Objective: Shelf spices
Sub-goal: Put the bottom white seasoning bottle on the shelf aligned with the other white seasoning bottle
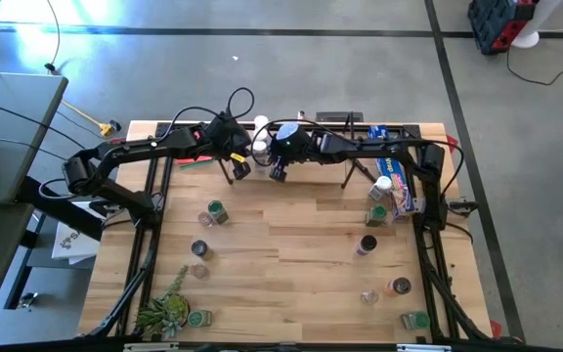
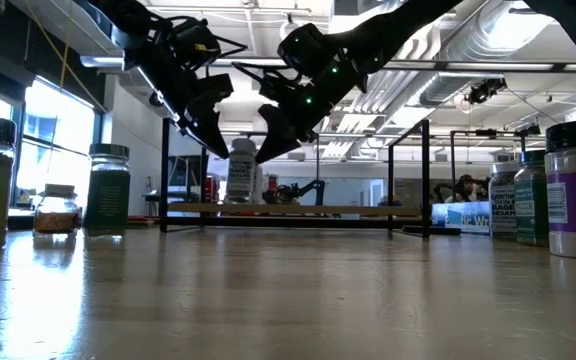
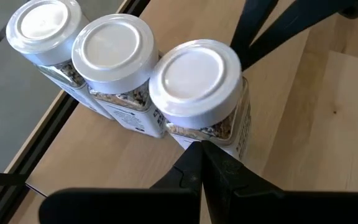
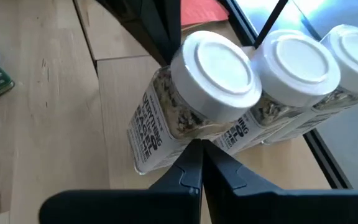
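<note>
White-lidded jars: three spice jars (image 3: 194,78) stand upright in a touching row on the shelf (image 1: 301,186) at the far middle of the bench (image 1: 281,274), long axes vertical, lids up.
Jar labels: the nearest jar in the right wrist view (image 4: 194,99) reads partly "EVERYTHING"; the rest is too small to tell.
Left gripper (image 1: 241,169): hangs above the row of jars, jaws pressed together and holding nothing.
Right gripper (image 1: 278,173): just beside the left one, over the same jars, jaws likewise closed and empty.
What stands in the way: the two arms meet over the shelf, and its black wire uprights stand at its two ends.
Loose jars, left side: a green-lidded jar (image 1: 215,212) and others stand apart on the bench.
Loose jars, right side: a dark-lidded jar (image 1: 367,244) and several more, scattered.
Blue box (image 1: 399,181): lies along the right edge, a white-lidded jar (image 1: 383,185) beside it.
Plant (image 1: 164,308): near left corner.
</note>
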